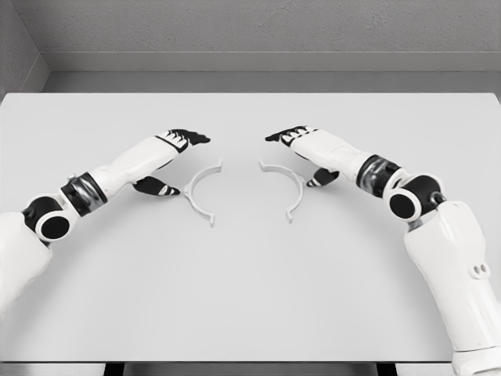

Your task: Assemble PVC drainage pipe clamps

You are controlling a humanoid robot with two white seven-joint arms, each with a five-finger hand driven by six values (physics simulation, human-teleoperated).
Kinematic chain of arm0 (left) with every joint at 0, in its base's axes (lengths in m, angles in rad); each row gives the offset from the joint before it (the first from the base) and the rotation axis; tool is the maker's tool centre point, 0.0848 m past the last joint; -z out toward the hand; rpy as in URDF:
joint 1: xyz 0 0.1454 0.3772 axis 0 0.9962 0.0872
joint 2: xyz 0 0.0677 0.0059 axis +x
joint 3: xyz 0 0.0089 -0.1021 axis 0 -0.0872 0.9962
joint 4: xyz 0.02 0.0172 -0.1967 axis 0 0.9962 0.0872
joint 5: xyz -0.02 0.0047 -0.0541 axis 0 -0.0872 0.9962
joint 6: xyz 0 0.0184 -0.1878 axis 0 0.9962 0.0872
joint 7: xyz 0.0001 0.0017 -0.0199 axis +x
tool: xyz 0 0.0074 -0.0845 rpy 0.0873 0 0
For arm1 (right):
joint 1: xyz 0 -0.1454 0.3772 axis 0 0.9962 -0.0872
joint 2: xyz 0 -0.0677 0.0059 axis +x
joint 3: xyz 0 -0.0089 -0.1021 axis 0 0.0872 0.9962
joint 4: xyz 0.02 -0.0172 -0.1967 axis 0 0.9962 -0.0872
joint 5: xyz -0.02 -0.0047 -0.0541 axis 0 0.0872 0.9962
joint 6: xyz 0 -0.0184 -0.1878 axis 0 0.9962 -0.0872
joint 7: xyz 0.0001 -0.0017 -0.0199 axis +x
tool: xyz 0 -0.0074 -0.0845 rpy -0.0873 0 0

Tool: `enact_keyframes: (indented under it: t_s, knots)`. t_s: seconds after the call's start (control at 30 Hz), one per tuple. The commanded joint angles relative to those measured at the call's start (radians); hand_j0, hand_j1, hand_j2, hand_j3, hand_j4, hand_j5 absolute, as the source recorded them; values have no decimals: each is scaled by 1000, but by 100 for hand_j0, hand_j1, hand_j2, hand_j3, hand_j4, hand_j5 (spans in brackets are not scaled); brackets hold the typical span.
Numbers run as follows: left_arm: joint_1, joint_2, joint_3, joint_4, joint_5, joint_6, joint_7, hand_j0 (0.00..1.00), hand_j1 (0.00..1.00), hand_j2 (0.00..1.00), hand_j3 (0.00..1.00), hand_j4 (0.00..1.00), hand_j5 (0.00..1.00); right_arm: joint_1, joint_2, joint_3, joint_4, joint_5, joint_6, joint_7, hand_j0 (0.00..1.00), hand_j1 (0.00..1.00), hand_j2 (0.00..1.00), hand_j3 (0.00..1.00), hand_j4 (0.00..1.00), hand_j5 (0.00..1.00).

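Two white half-ring pipe clamp pieces lie flat on the white table (250,298), their open sides facing each other. The left clamp half (200,192) sits just right of my left hand (176,157). The right clamp half (288,186) lies just left of my right hand (301,153). Both hands hover close to their pieces with black-tipped fingers stretched out and thumbs held low. Neither hand holds anything, and a gap of bare table separates the two halves.
The table's far edge stops short of a grey wall at the back. Its near edge runs along the bottom of the picture. Nothing else lies on the surface.
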Motion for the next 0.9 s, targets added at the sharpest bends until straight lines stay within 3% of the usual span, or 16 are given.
enact_keyframes:
  t_s: [0.0,0.53,0.87]
  knots:
    - [0,-3,0,0,7,1,1,100,100,100,100,100,100,0,5,12,-1,-5,4,0,100,100,100,100,100,100]
    - [20,-39,-2,-27,1,1,1,100,100,100,100,100,100,26,2,27,-81,-6,11,6,100,100,100,100,100,100]
    - [5,-27,9,-2,2,1,1,100,100,100,100,100,100,21,5,63,-80,-6,23,6,100,100,100,100,100,100]
